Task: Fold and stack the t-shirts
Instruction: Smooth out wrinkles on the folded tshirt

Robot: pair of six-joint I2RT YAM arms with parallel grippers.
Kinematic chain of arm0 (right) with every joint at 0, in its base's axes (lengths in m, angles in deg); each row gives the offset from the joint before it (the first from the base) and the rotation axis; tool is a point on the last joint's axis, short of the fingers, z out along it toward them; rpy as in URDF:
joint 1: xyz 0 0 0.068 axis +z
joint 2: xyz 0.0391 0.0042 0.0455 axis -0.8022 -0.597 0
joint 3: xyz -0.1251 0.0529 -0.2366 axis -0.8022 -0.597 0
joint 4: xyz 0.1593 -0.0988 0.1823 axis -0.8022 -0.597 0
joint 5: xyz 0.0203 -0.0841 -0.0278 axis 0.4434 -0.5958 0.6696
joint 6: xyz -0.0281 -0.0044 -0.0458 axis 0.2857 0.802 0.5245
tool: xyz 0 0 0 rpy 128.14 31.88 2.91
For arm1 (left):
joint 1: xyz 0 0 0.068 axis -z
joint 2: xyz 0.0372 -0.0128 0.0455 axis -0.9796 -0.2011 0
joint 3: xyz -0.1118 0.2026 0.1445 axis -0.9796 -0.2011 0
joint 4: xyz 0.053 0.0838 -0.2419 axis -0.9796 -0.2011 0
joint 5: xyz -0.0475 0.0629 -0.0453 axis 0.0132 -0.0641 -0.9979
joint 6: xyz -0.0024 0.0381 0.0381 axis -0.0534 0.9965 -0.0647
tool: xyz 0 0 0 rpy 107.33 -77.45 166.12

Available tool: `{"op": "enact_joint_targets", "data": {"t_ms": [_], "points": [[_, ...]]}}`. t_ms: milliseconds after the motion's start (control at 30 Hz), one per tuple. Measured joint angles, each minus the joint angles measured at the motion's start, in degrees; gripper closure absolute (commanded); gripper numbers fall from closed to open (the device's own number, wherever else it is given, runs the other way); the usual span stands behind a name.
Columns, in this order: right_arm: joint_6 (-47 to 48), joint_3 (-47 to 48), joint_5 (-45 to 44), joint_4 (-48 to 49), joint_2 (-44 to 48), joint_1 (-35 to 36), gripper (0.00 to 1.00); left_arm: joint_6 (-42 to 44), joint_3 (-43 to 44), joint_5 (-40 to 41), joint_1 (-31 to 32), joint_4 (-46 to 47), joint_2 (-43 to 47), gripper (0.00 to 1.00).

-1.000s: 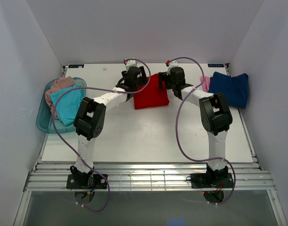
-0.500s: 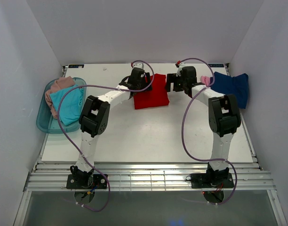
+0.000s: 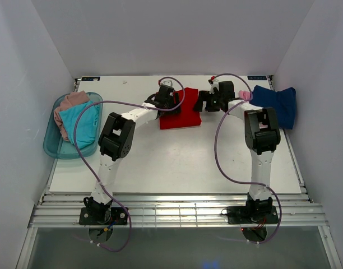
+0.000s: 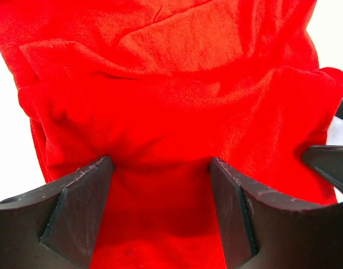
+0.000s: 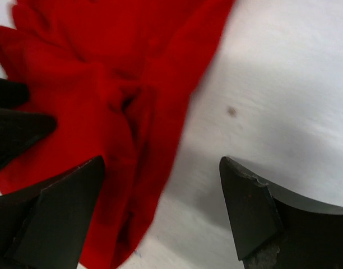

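Observation:
The red t-shirt lies folded in a rough rectangle at the far middle of the table. My left gripper is open over its left part, and the left wrist view shows red cloth filling the space between the spread fingers. My right gripper is open at the shirt's right edge. In the right wrist view the shirt's edge lies between its fingers, with bare table beside it. A navy shirt and a light pink one lie at the far right.
A translucent teal tub stands at the left edge and holds a turquoise shirt and a dusty pink-beige shirt. White walls enclose the table on three sides. Purple cables loop over both arms.
My left gripper has moved right and nearer, onto the red shirt. My right gripper has shifted slightly nearer, at the shirt's right edge. The shirt has stayed in place.

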Motion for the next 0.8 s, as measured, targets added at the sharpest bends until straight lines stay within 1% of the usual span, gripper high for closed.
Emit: {"op": "enact_joint_targets", "data": {"t_ms": [133,533,800], "points": [[-1.05,1.81,3.04,0.79,-2.29,0.0,0.1,0.24,0.39,0.44,0.0,0.39,-0.5,0.19],[-1.75,2.14,7.74,1.7,-3.15,0.22,0.1,0.48,-0.13,0.9,0.07,1.6,-0.5,0.2],[-1.77,2.12,8.74,2.34,-3.54,3.23,0.1,0.37,-0.94,0.87,0.09,2.75,-0.39,0.2]]}}
